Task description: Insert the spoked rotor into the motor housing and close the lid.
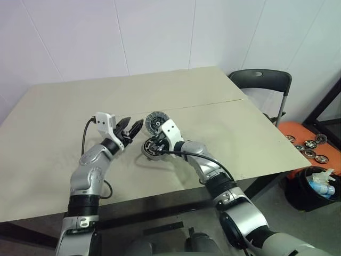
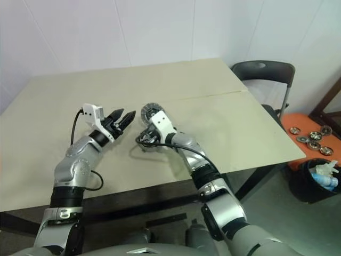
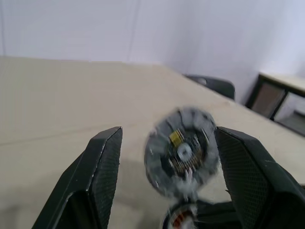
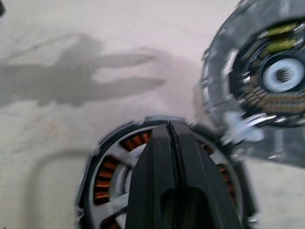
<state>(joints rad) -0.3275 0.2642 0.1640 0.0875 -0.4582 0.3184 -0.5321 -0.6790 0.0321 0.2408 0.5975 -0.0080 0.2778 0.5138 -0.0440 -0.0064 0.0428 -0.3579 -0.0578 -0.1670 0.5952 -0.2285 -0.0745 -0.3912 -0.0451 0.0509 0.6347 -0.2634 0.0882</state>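
The motor housing (image 4: 102,183) lies flat on the table, copper windings showing inside its rim. Thin silver spokes cross those windings, so the spoked rotor (image 4: 119,160) seems to sit inside, mostly hidden by my fingers. My right gripper (image 1: 151,146) is shut, its tips over the housing's middle, holding nothing that I can see. The lid (image 1: 155,122) stands on edge just behind the housing, its dark inner face with yellow marks turned towards my left gripper (image 1: 133,128). That gripper is open and level, a short way left of the lid and apart from it.
The beige table (image 1: 64,176) has a seam running across its right half. Off its right edge stand a dark chair (image 1: 261,80), an orange tray (image 1: 298,133) with several motor parts, and a black bin (image 1: 311,189).
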